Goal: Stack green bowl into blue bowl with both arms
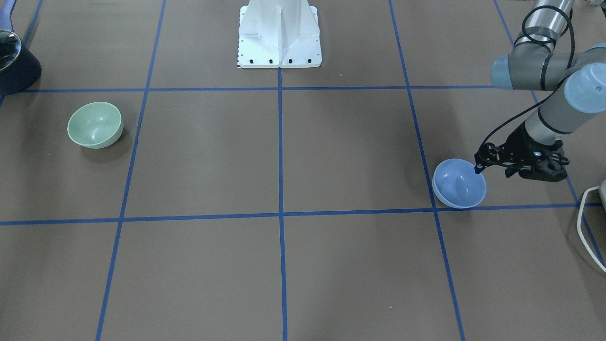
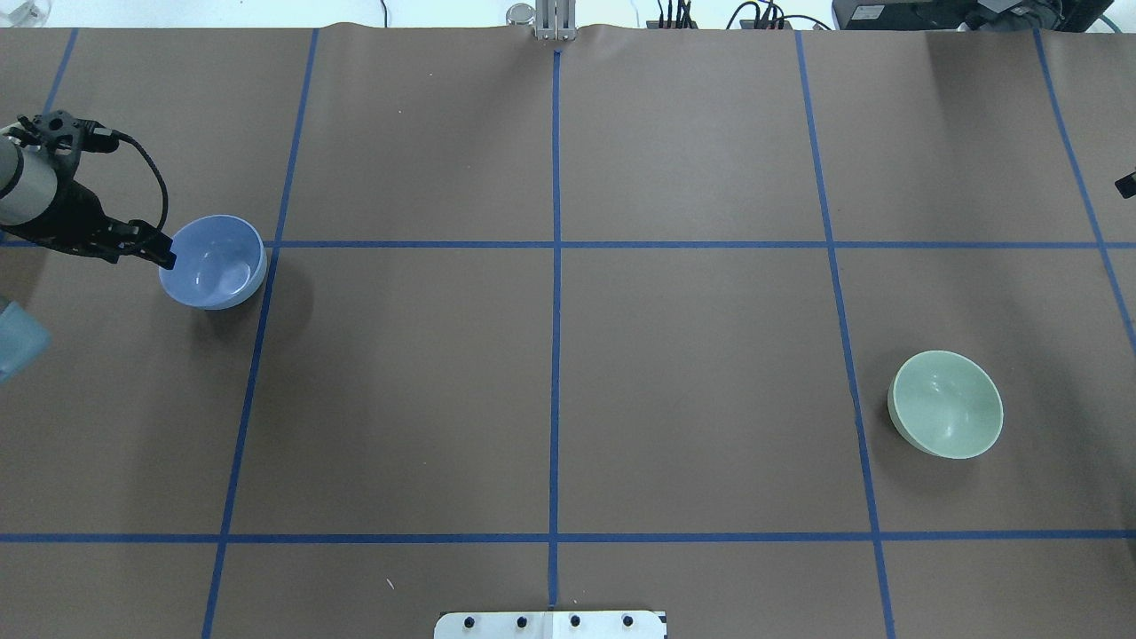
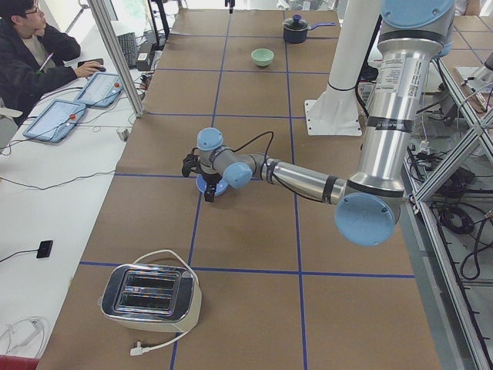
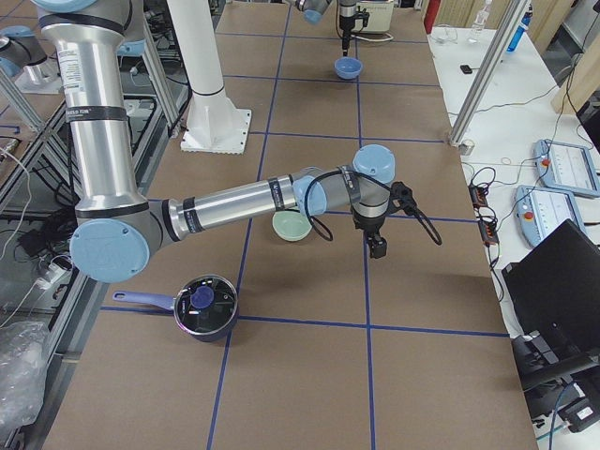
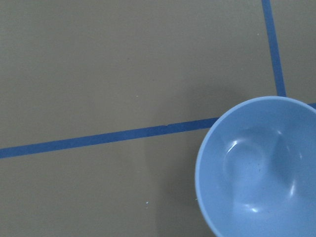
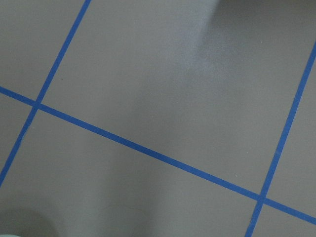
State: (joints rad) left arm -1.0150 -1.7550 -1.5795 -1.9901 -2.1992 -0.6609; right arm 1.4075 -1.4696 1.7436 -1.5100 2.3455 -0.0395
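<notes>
The blue bowl (image 1: 459,183) stands upright on the brown table, also in the overhead view (image 2: 215,262) and the left wrist view (image 5: 261,168). My left gripper (image 1: 492,169) is at its outer rim, pointing down, and looks open and empty, with one fingertip (image 2: 165,258) at the rim. The green bowl (image 1: 94,125) stands upright far across the table (image 2: 945,404). My right gripper (image 4: 378,248) hangs over the table beside the green bowl (image 4: 292,225), apart from it. It is open.
A dark pot (image 4: 204,305) with a lid stands near the right arm. A silver toaster (image 3: 150,297) and its white cable (image 1: 587,222) lie beyond the blue bowl. The white base pedestal (image 1: 279,38) is at mid-table. A seated operator (image 3: 31,46) is beside the table.
</notes>
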